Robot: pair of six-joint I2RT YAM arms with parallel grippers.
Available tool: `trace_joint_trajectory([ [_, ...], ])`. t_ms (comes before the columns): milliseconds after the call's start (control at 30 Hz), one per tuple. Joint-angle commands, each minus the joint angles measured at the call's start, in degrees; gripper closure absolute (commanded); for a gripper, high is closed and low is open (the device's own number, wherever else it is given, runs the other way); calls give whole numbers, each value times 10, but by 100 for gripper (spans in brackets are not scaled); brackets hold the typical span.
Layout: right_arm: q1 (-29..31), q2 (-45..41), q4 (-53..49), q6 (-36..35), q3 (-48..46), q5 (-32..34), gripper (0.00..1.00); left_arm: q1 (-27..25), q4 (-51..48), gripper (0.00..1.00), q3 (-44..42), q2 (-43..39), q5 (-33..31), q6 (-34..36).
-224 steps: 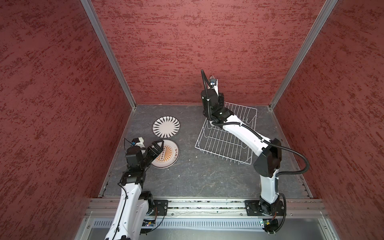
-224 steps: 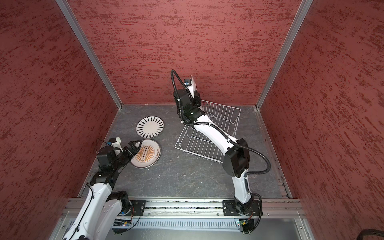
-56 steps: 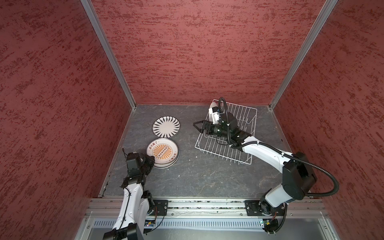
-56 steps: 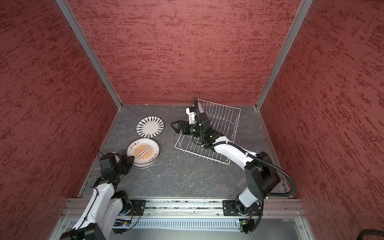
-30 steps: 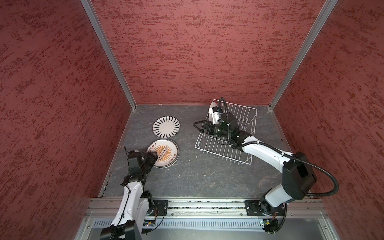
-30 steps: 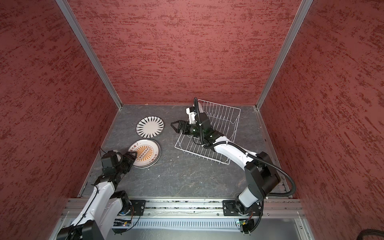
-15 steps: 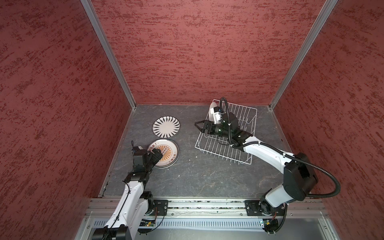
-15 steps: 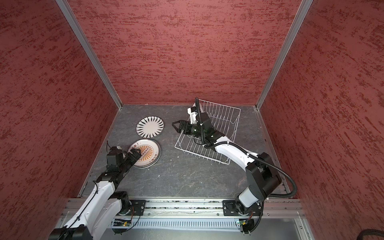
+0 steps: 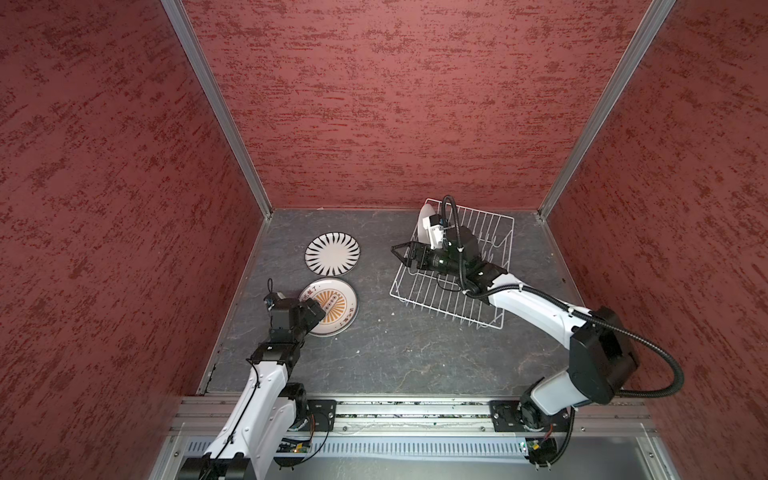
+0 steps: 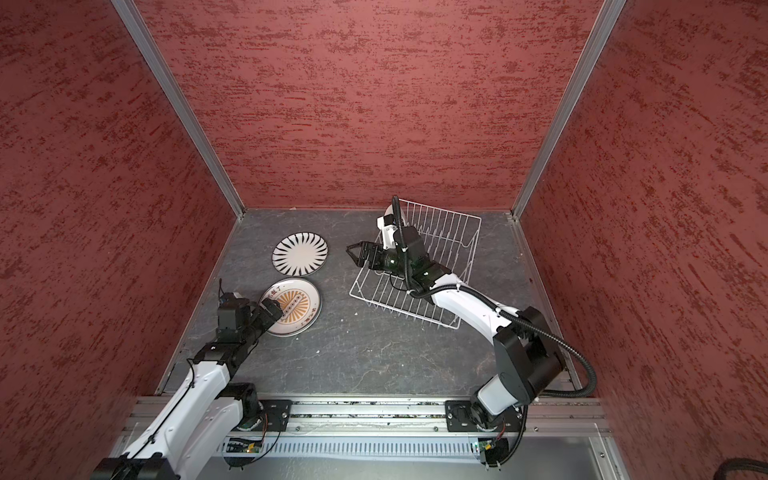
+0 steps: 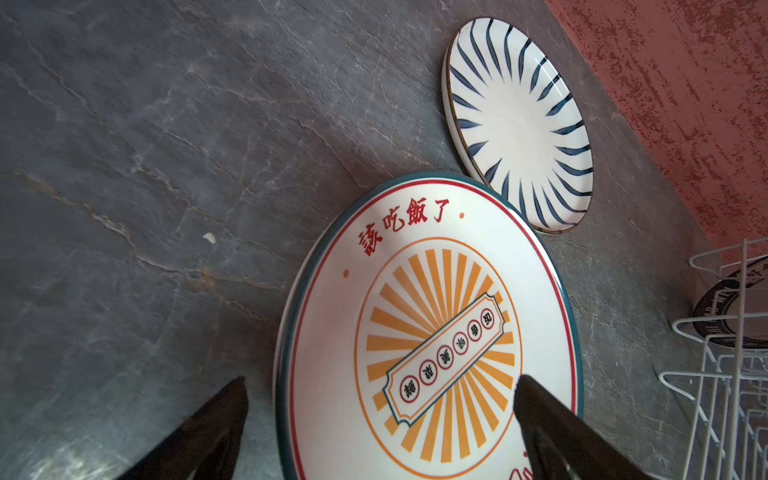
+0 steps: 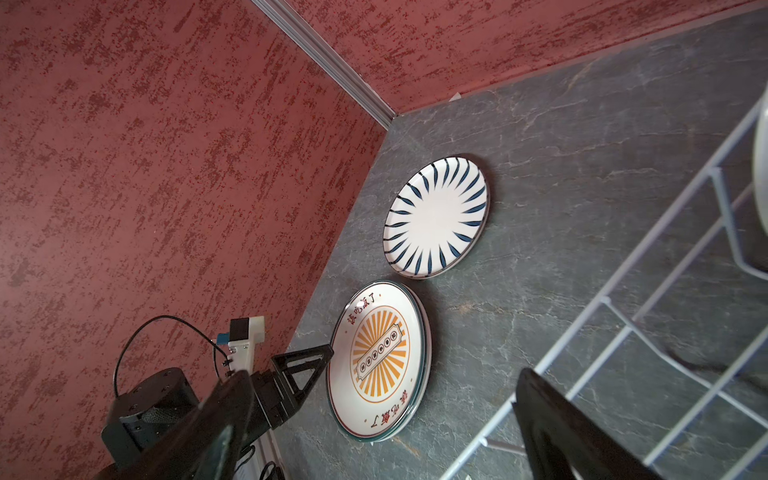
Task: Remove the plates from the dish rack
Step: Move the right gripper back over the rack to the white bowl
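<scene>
Unloading seemingly near done: striped plate [image 9: 332, 254] and sunburst plate [image 9: 336, 305] flat on table [image 9: 395, 353] left of centre, white plate [image 9: 422, 222] upright in dish rack [image 9: 440, 299] at centre-right, left gripper [image 9: 316, 309] and right gripper [image 9: 398, 255] spread wide, holding nothing.

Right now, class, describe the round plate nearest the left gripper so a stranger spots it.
Over the grey stone tabletop, left of the white wire dish rack, find the left gripper. At its open jaws lies the round orange-sunburst plate, red-lettered and teal-rimmed, unlike the dark-striped plate beyond.
</scene>
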Motion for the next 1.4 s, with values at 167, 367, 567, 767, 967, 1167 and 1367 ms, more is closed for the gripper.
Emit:
trace_joint_trajectory([
  [167,-7,-18,-27,-20,4,42,1,-67,-35,1,43,-29,-99,36],
  [367,-7,-13,-53,-23,15,99,1,-69,-3,0,41,-63,-33,37],
  [567,-7,9,-127,-24,51,213,3,-75,4,0,61,-71,4,34],
  [767,-4,64,-245,-32,134,361,3,-85,14,0,74,-46,22,42],
  [967,13,130,-312,-38,219,471,2,-96,22,0,77,-25,33,42],
  [1167,39,233,-411,-59,359,559,1,-112,24,0,83,-18,39,33],
  [1367,58,307,-454,-71,463,635,1,-125,19,0,89,-14,36,32],
])
